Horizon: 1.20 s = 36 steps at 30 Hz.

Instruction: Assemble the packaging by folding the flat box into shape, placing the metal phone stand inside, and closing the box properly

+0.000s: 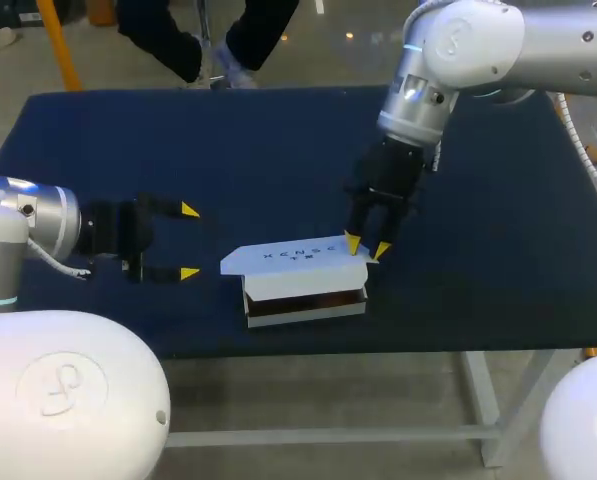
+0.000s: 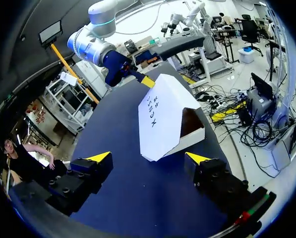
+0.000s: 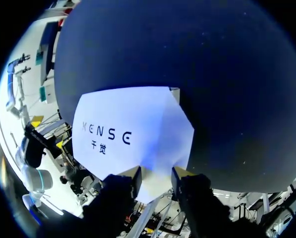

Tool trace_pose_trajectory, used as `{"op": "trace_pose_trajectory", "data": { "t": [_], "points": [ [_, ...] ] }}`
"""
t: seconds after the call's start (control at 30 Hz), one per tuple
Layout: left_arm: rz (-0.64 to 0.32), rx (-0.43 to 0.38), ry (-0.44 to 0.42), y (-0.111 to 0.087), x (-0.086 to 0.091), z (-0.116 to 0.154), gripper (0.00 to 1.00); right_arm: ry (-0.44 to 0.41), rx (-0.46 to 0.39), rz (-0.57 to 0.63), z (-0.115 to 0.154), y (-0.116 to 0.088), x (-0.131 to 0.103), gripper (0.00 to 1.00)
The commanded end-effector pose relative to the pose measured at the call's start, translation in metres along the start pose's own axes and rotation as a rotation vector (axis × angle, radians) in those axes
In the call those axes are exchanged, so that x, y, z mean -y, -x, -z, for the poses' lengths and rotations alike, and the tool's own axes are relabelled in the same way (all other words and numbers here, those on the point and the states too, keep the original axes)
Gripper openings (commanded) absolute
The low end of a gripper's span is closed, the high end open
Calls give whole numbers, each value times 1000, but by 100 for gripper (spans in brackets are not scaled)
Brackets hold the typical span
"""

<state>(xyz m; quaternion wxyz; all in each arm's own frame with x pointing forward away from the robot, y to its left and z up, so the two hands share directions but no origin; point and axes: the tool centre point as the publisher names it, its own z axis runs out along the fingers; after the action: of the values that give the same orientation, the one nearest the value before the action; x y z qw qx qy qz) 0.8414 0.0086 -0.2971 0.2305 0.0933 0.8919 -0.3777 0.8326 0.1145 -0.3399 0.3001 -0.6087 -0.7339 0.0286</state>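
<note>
Two grippers flank one box. At the left, the left gripper [image 1: 188, 241] hovers over the tabletop [image 1: 128, 140], its fingers wide apart and empty, aimed at the white box [image 1: 305, 292]. The box sits near the front edge with its lid [image 1: 288, 256] raised, not yet shut. The right gripper [image 1: 367, 247] is at the lid's right end; whether it clamps the card I cannot tell. The card looks light and easily creased, so it is best held by the stiffer walls.
</note>
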Motion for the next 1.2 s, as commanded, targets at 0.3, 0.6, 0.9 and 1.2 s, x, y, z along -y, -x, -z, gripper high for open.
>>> {"op": "trace_pose_trajectory", "data": {
  "t": [0.3,0.6,0.9,1.2],
  "points": [
    [74,-245,194,4,11,-8,100,-2,-8,-2,-3,2,-2,44],
    [367,-290,294,23,19,-14,100,-2,-10,-11,-4,4,-4,44],
    [573,-199,435,33,26,-25,100,5,-7,-14,-5,3,-5,44],
    [616,-202,441,34,28,-27,100,22,-15,-12,-5,4,-5,44]
  ]
}}
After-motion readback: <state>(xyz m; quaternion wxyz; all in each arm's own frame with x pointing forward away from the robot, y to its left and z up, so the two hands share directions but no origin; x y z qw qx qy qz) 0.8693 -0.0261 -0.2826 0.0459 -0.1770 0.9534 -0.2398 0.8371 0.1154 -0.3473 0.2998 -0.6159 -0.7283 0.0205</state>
